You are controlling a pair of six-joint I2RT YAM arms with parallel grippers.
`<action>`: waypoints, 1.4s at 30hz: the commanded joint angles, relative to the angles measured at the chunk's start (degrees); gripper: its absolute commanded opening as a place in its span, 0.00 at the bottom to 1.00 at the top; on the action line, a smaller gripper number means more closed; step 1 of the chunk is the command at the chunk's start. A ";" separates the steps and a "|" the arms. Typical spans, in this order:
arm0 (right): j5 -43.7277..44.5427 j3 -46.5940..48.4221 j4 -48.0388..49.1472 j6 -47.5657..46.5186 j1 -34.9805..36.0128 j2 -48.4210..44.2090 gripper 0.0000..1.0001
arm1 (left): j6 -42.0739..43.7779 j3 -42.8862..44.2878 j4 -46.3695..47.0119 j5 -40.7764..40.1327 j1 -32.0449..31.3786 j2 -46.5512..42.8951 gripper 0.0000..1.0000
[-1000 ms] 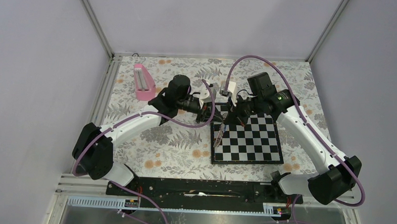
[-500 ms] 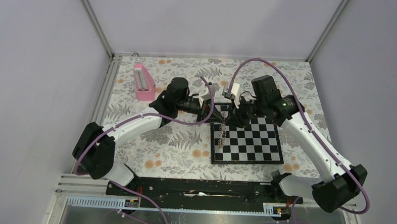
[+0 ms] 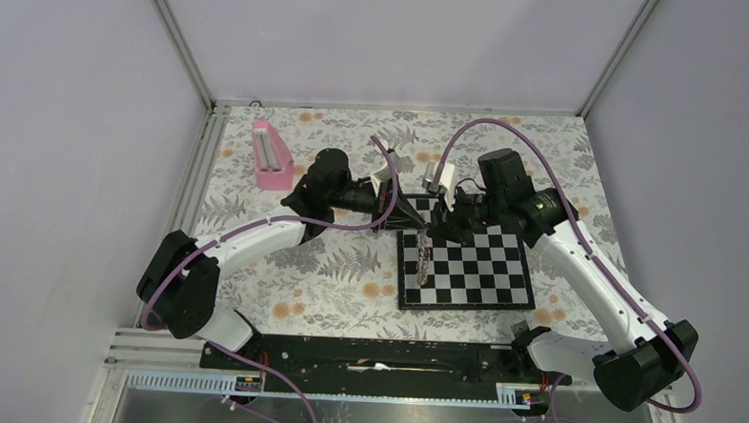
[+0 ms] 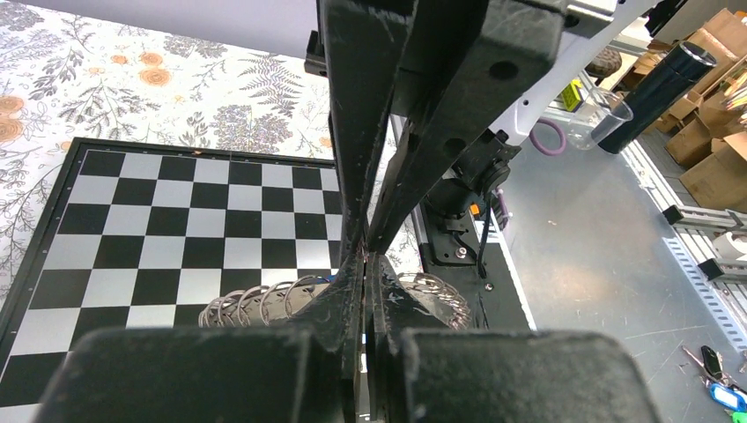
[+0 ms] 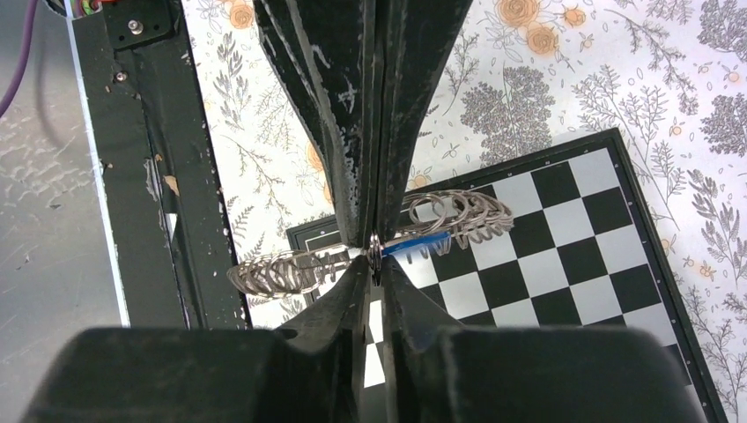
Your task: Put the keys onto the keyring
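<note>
Threading step, I judge. The left tool (image 4: 366, 257), shut tight, holds the large dark-grey chain-like metal keyring (image 5: 282, 270) over the black-and-white chessboard (image 3: 473, 273). The right tool (image 5: 374, 253) pinches the same keyring at its blue band. The next move likely calls for easing a key on.

Keyring (image 3: 424, 259): earlier slanted across the left edge of the chessboard (image 3: 482, 273), now hanging more upright just inside that edge. Left gripper (image 3: 414, 222): has pinched fully closed on the keyring. Right gripper (image 3: 433, 232), pinching the keyring at its blue band (image 5: 416, 244): drawn slightly rightward along the board's far edge. The right arm (image 3: 588, 268) now bends farther out from the board's near-right corner.
</note>
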 commanded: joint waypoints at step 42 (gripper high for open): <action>6.45 -3.94 7.53 5.04 0.43 -3.49 0.31 | -8.19 -0.66 8.10 -14.24 1.11 0.42 0.00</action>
